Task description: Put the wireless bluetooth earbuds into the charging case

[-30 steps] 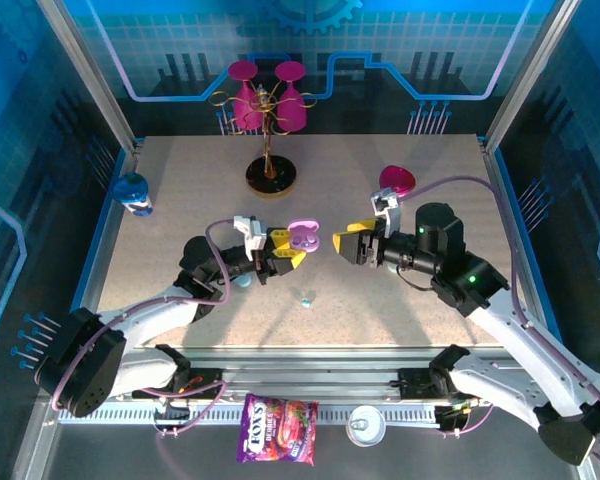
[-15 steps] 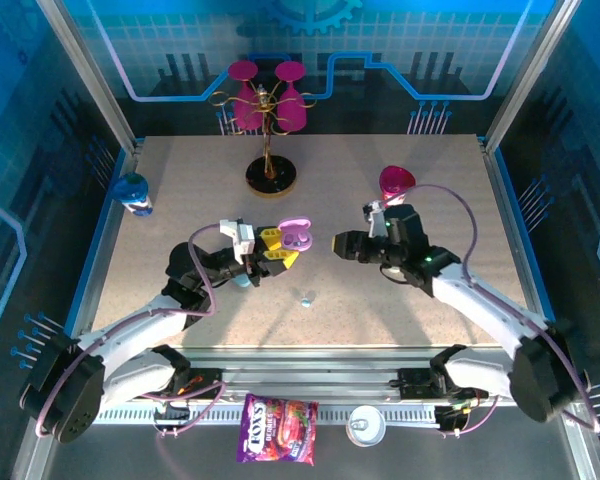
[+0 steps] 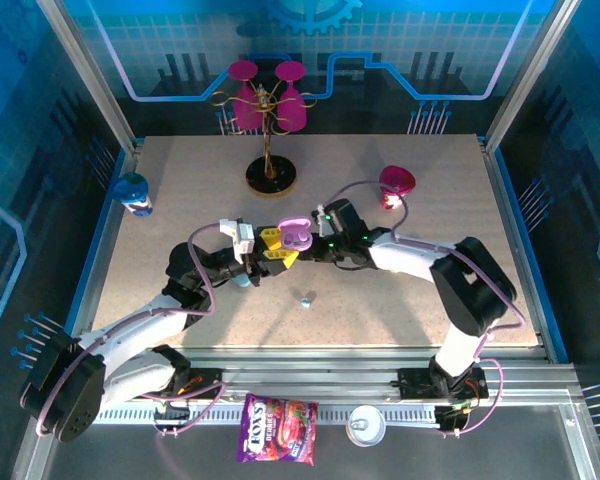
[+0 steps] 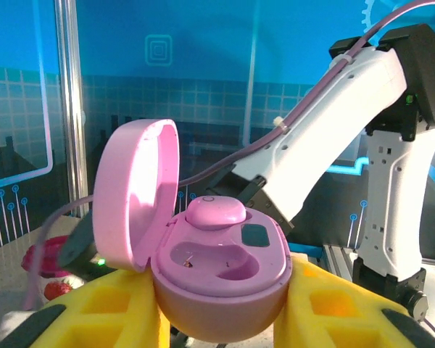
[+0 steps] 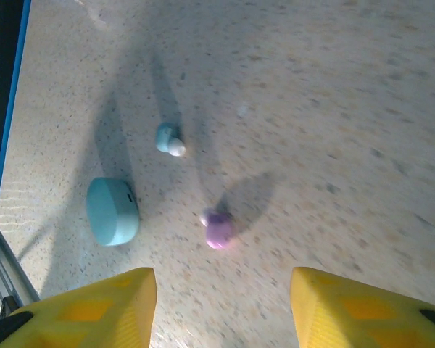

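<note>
Centre of the right wrist view: tiny lilac plastic earbud (image 5: 218,229) lies on the speckled bench (image 5: 333,109). It looks featherlight and slick, so pinch its round body gently. Wide and empty, right end effector (image 5: 225,308) hangs above; left end effector (image 4: 217,319) clamps the open pink pebble-shaped charging case (image 4: 225,279).

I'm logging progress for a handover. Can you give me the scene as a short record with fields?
left gripper: shut on the pink charging case, lid open
case contents: seated pink earbud in one socket, other socket empty
right gripper: open, holding nothing, above the table
loose on table: blue earbud, loose pink earbud, light blue case
</note>
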Action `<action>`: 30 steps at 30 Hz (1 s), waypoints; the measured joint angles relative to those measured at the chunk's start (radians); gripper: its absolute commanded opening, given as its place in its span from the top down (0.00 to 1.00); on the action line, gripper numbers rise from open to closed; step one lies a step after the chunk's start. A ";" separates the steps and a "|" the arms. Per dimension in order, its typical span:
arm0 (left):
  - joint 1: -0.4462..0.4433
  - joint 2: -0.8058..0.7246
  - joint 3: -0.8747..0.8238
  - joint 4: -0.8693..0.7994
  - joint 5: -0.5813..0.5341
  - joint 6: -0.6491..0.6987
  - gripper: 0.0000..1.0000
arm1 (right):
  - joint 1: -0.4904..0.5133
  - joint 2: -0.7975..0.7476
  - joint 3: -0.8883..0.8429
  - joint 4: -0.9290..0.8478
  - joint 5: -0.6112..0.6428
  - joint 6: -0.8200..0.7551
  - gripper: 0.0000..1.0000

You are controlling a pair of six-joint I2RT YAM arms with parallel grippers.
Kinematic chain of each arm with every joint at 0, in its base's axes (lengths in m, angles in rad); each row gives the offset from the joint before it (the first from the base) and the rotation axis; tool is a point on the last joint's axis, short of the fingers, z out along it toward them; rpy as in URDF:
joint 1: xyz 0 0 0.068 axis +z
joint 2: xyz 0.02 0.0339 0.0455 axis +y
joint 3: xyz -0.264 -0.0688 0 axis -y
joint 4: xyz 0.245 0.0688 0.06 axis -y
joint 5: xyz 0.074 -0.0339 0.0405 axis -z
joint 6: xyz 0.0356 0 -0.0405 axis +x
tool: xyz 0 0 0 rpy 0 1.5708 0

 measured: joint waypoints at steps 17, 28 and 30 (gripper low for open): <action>0.000 -0.028 0.000 0.006 0.000 -0.008 0.70 | 0.067 0.334 0.361 -0.151 -0.055 -0.117 0.51; 0.000 -0.026 0.000 0.006 0.000 -0.008 0.70 | 0.072 0.370 0.364 -0.174 -0.151 -0.155 0.54; 0.000 -0.024 0.000 0.006 0.000 -0.008 0.70 | 0.078 0.370 0.356 -0.171 -0.163 -0.161 0.55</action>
